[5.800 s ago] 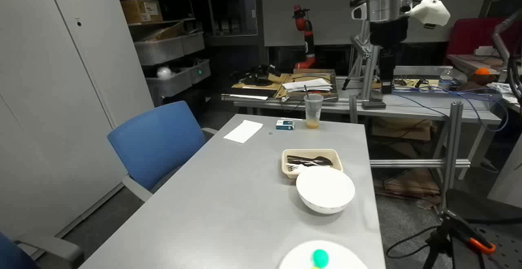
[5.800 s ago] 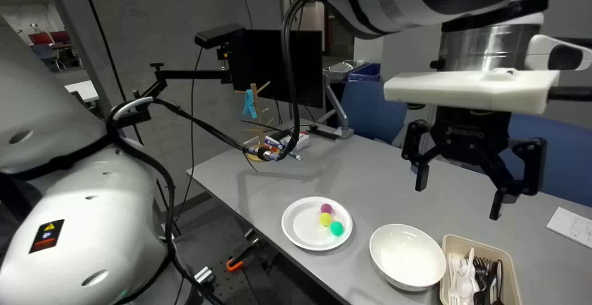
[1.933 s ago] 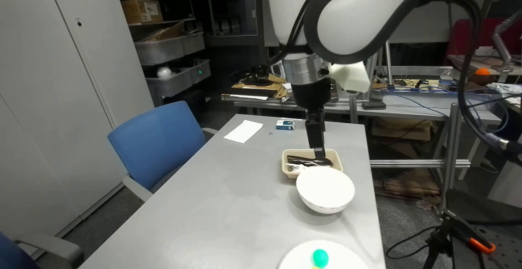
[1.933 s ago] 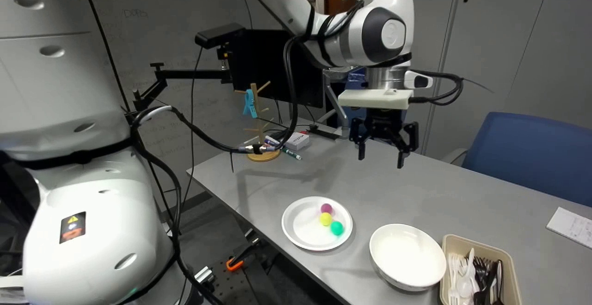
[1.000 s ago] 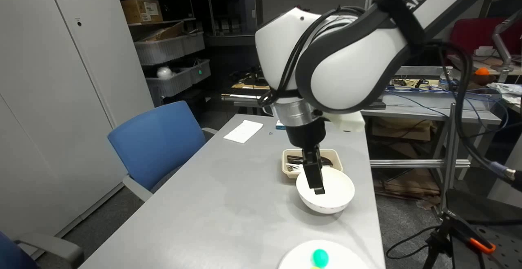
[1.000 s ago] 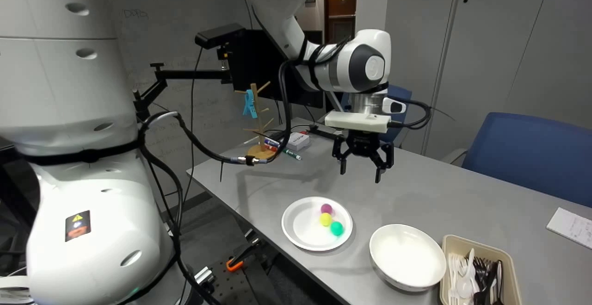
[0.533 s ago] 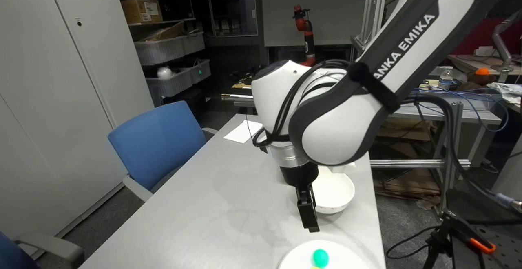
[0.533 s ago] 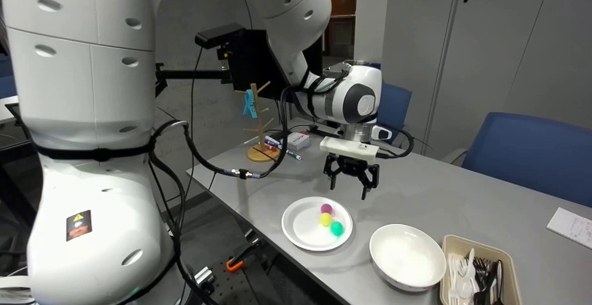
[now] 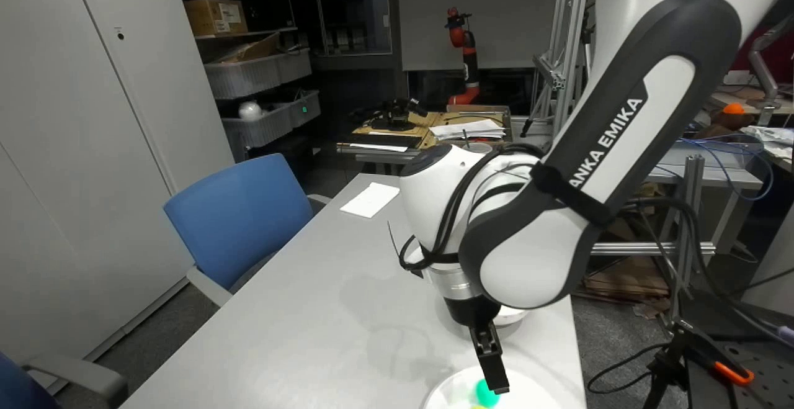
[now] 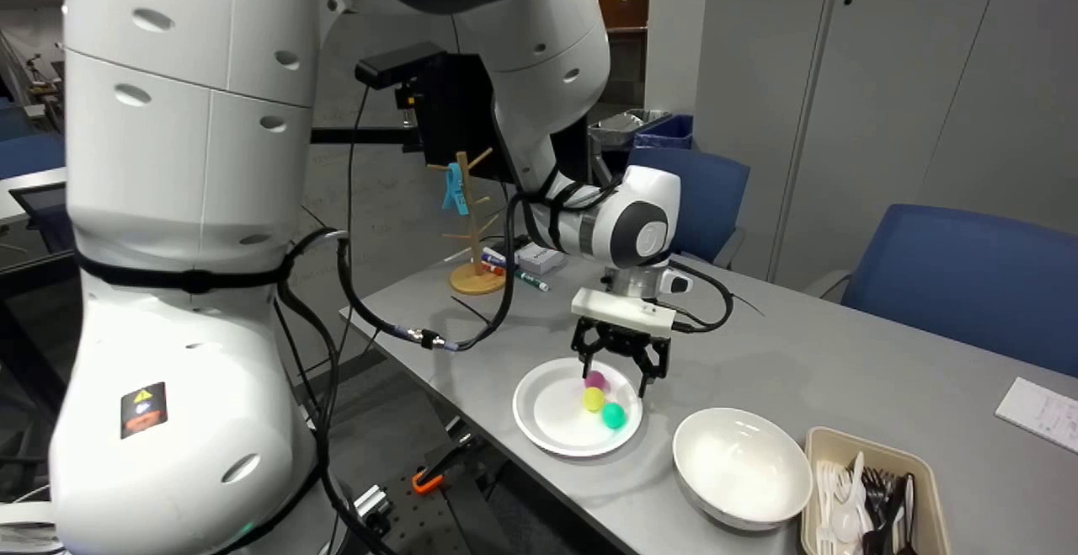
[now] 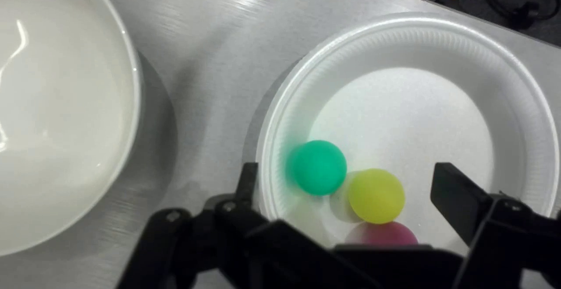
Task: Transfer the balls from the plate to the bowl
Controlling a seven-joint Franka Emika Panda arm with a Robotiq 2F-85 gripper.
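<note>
In the wrist view my gripper [image 11: 345, 169] is hovering, spread and empty; the green ball [image 11: 319, 167] is lying at its gap's nine o'clock, likely first pick, yellow ball [image 11: 377, 196] at four, pink ball [image 11: 390, 233] at five, all on the plate [image 11: 407, 113]. In an exterior view my finger [image 9: 492, 367] is overlapping the green ball. In an exterior view the bowl [image 10: 741, 464] is sitting at the plate's four.

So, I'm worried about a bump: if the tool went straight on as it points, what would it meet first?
Most likely the plate, though depth is unclear; in the wrist view, the green ball and yellow ball appear between the open fingers.
</note>
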